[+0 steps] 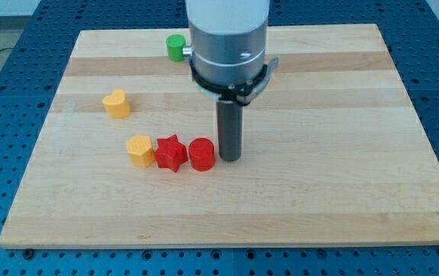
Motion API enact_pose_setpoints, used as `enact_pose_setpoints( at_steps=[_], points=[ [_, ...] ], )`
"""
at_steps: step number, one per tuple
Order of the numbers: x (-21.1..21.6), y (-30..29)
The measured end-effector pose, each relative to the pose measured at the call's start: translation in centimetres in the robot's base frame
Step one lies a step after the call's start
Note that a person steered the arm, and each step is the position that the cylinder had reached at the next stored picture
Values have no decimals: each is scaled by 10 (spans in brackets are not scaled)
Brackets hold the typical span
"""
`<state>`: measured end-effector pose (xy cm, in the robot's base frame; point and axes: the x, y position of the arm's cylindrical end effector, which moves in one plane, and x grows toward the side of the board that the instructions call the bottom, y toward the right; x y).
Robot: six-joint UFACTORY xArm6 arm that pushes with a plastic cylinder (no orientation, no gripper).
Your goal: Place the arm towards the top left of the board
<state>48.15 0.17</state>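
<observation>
**Tip moving mid-board, far-left corner not yet reached**

Blue perforated benching surrounds a pale wooden counter (342, 199), and on it the arm's dark rod comes down near the middle. The end effector is only that rod, with no jaws to open or close, so there is no grasp state to report and it carries nothing. Its tip (230, 159) is on the wood just to the right of the red cylinder (202, 154), close enough that contact cannot be ruled out or confirmed.

Outward to the left, the red cylinder, a red star (171, 152) and an orange block (140, 150) of hexagon-like shape sit in a tight row, each touching or nearly touching the next. Further left and farther away stands a yellow-orange heart-shaped block (117, 103), well apart from the row. A green cylinder (176, 47) sits at the far edge, partly beside the arm's grey housing.

As to progress, the move appears hardly begun: the tip is near the centre, while the goal, the far-left part of the board (89, 46), lies well away from it.

For room, a straight diagonal from the tip to that corner looks likely to run between the heart block and the green cylinder, a gap that seems comfortable. The red row lies near and left of that line, so starting away from it first should avoid nudging the cylinder. The far and left edges of the board bound the goal area, and the stretch of wood leading there carries no blocks.
</observation>
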Motion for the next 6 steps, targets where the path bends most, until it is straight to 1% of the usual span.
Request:
enact_pose_setpoints(
  at_steps=[1,2,3,5,6],
  points=[
    [-52,-1],
    [-109,-35],
    [-150,-100],
    [-151,-295],
    [-134,-306]
  ],
)
